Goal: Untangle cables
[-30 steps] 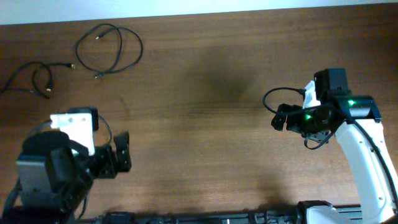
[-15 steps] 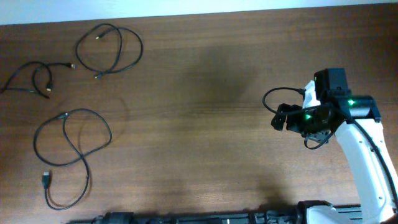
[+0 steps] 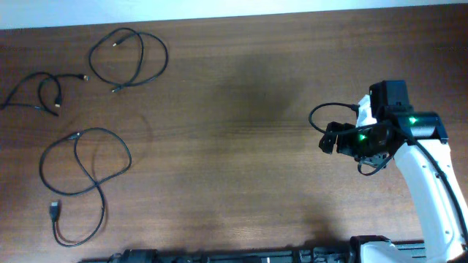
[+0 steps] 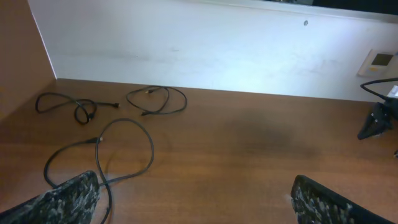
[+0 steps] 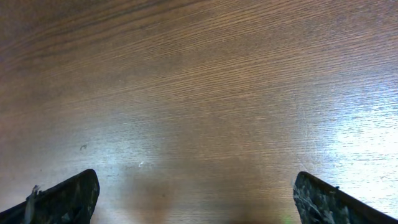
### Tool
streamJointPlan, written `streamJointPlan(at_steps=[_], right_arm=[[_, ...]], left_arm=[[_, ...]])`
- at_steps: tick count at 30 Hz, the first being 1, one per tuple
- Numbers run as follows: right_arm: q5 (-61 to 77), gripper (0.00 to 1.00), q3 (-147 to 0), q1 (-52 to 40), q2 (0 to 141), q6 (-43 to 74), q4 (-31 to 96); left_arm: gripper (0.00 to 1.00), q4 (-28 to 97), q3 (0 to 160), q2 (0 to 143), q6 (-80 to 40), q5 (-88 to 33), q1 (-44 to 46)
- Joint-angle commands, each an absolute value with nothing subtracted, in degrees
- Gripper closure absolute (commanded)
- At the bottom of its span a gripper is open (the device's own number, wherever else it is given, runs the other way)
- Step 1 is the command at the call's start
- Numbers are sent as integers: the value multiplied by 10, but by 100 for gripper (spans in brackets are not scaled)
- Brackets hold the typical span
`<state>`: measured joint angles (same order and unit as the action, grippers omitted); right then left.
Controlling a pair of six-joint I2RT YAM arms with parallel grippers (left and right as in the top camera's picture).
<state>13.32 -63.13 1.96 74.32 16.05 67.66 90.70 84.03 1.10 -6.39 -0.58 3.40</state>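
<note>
Jaws, left gripper (image 4: 194, 186): spread wide and empty, the two speckled fingers (image 4: 68, 200) sitting at the bottom corners of the left wrist view with mostly bare wood between them.
Jaws, right gripper (image 5: 195, 180): also spread wide and holding nothing, poised over plain wood grain. From overhead this gripper sits at the right side of the table, fingers pointing left.
Large loop cable (image 4: 152, 148): the closest cord to the left jaws, just ahead of them and off to their left. It lies flat in a broad crossed loop, and one strand runs down beside the left-hand finger. Its flat plug end (image 3: 55, 210) rests at the near end of the loop.
Double ring cable (image 4: 158, 101): farther ahead of the left jaws, near the wall, coiled in two overlapping rings and touching neither of the other cords.
Short cable (image 4: 84, 111): ahead and far to the left of the left jaws, a loose squiggle with one small tight loop. It lies beside the double ring cable but apart from it.
All three cords: each lies separate on the wood, well apart from the right jaws and across the table from them.
Arm wire (image 3: 318, 113): a thicker black loop curling just behind the right jaws.
Table (image 3: 241, 146): dark brown wood, bare between the two grippers.
Wall (image 4: 217, 50): white, beyond the cords, straight ahead of the left jaws.
</note>
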Motion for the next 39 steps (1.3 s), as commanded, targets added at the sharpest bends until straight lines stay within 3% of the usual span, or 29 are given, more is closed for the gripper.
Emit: streamJointPlan(at_steps=[1,13,19,24,39], right_arm=[[132,1,-629,23,744,155,677],[132,1,-629,23,744,155,677],[132,1,-629,23,744,155,677],[132,1,-629,23,744,155,677],[132,1,-629,23,744,155,677]], left_arm=[[1,911,842,4,-55,-2,32],[1,874,775,4,-55,53,32],[1,569,534,4,-55,-3,32],[1,396,383,4,-58,-8,32],[1,80,89,4,-63,-9,32]])
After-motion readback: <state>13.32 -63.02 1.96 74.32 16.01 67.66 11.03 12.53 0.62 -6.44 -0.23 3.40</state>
